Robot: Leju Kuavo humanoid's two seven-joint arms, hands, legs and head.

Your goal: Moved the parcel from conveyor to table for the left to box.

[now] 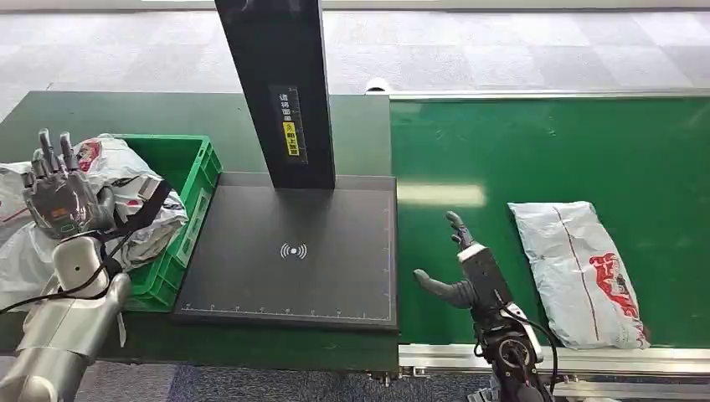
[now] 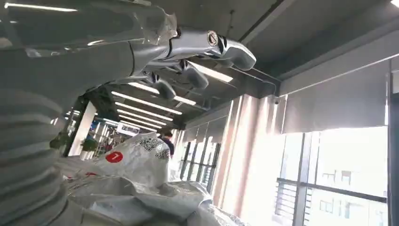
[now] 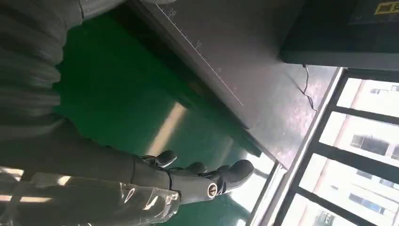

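So from my seat the parcel [image 1: 582, 272] is a grey poly mailer with red print, lying flat on the green conveyor belt [image 1: 536, 151] over on the right side, toward the near edge, with one corner reaching the belt's silver near rail [image 1: 636, 358]. My right hand [image 1: 456, 268] is hovering over the belt just left of the parcel, not touching it, fingers stretched out and apart with the thumb sticking off to the left, nothing in it. The right wrist cam shows the same thing: right hand [image 3: 197, 181] extended with fingers straight over green belt, and the black scanner plate [image 3: 226, 52] with its ruler marks beyond it. That scanner plate [image 1: 289, 251] sits in the middle of the head view, between belt and bin, with a black post [image 1: 280, 84] rising from its far edge and a wireless symbol on its surface. My left hand [image 1: 59, 188] is raised on the left, fingers pointing up and spread, empty, right over the pile of grey bags [image 1: 126, 197] that fills the green bin [image 1: 197, 180] and spills past its left side. The left wrist cam looks up at ceiling lights past the left hand [image 2: 188, 56], fingers open and holding nothing, with crumpled bags [image 2: 141, 188] below it, and a person [image 2: 167, 141] stands far back.
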